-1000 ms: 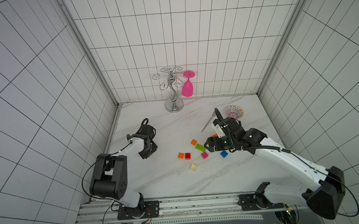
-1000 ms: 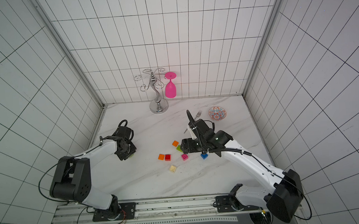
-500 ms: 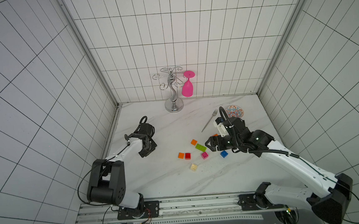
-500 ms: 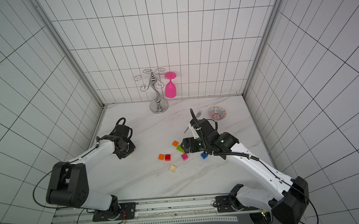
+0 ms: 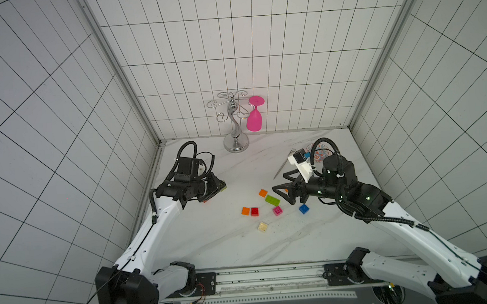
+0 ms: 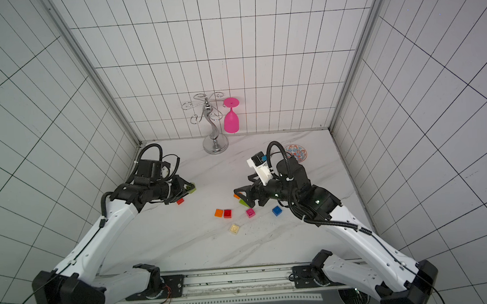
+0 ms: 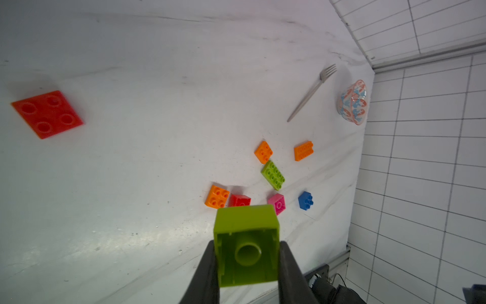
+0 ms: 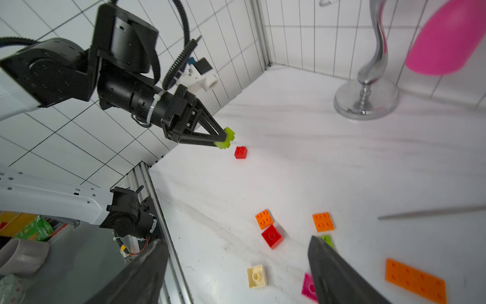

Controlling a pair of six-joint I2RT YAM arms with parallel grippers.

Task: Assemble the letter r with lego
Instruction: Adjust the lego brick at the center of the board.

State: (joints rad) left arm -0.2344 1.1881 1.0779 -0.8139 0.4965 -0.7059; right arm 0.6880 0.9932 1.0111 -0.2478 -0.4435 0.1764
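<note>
Now, my left gripper (image 8: 223, 136) clenched on square lime brick (image 7: 246, 223), hollow underside with round socket showing, held above veined marble table (image 5: 213, 242), my right gripper (image 5: 282, 194) spread wide near long studded lime brick (image 5: 272, 200), glossy red square brick (image 6: 180, 201) by my left fingers.

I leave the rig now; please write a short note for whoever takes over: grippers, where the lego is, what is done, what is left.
Left gripper: jaws shut on a lime green square brick, close to a lone red brick.
Right gripper: jaws open, empty, over the loose bricks.
Loose on the table: long green brick, long orange brick, orange square, another orange square beside a second red brick, pink brick, blue brick, cream brick.
Done: one brick picked up; none joined.
Left: build the whole r.
</note>
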